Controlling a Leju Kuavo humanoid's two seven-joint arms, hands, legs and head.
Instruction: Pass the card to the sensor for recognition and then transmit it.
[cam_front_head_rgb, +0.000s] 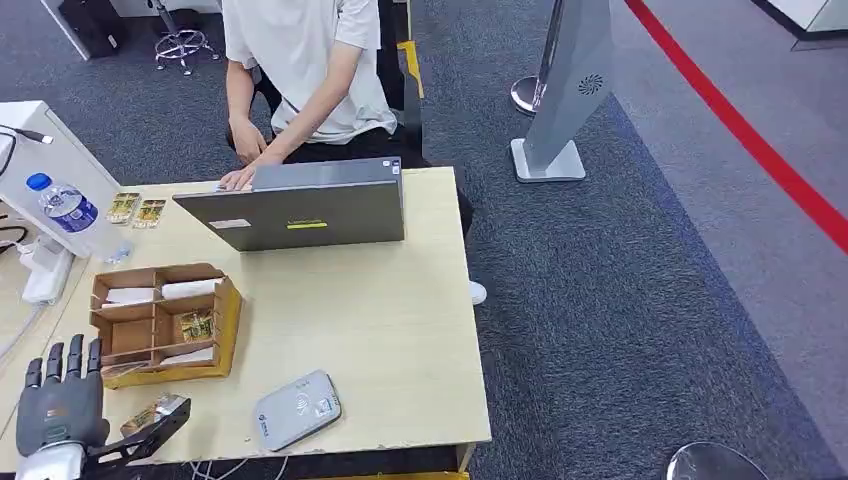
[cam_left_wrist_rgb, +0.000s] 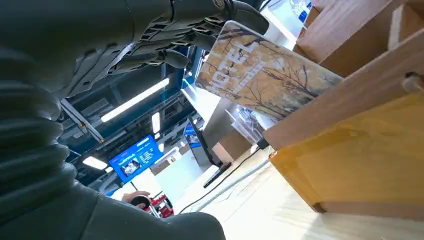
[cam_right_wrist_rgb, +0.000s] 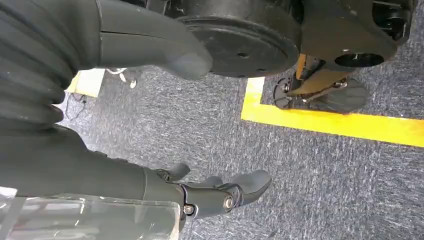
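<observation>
My left hand is at the table's near left corner, open and empty beside a card with an autumn-tree picture. In the left wrist view the card sticks out past my dark fingers, close to the wooden box wall. The grey-white card sensor lies flat on the table near the front edge, to the right of the card. My right hand hangs over grey carpet with its fingers loosely apart and nothing in it.
A wooden divided box with cards stands just beyond my left hand. A person sits behind an open grey laptop at the far side. A water bottle, power strip and two loose cards lie far left.
</observation>
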